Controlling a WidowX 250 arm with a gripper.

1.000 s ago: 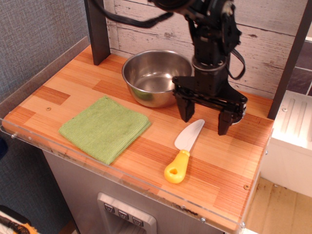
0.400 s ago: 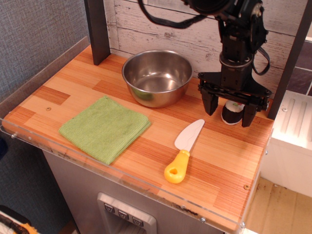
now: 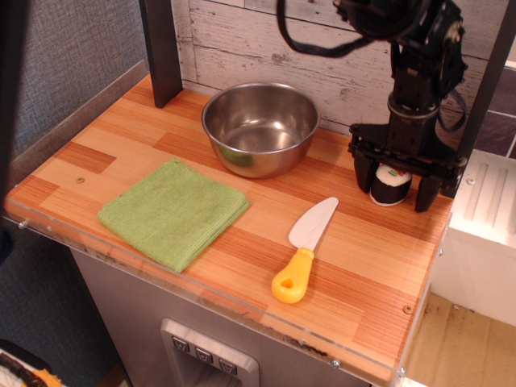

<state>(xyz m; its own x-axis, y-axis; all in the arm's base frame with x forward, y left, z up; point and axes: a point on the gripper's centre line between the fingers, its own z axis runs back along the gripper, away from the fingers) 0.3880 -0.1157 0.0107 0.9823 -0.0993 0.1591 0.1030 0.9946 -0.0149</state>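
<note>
Black and angular, the robot's gripper (image 3: pixel 394 185) hung at the right of the frame, its two fingers (image 3: pixel 362 172) spread apart and reaching down to the wooden tabletop (image 3: pixel 363 266). Between them stood a small sushi-roll piece with a dark wrap and white top (image 3: pixel 390 185), upright on the wood; the left finger looked just beside it, the right one stood slightly apart, and whether either pad touched the roll could not be told. The hand was released, spread around the roll rather than clenched on it.

Left of the gripper, in the upper middle of the frame, sat a round stainless steel bowl (image 3: pixel 260 126), well apart from the fingers. Below and between them lay a toy knife with a white blade and yellow handle (image 3: pixel 304 250), blade tip pointing up toward the gripper, near it but not touching. At the lower left lay a folded green cloth (image 3: pixel 172 211), flat on the wood. A dark upright post (image 3: pixel 161 50) rose at the upper left behind the bowl, and another (image 3: pixel 486 93) stood at the right edge, just behind the gripper. White weathered planks (image 3: pixel 266 40) formed the back wall.
</note>
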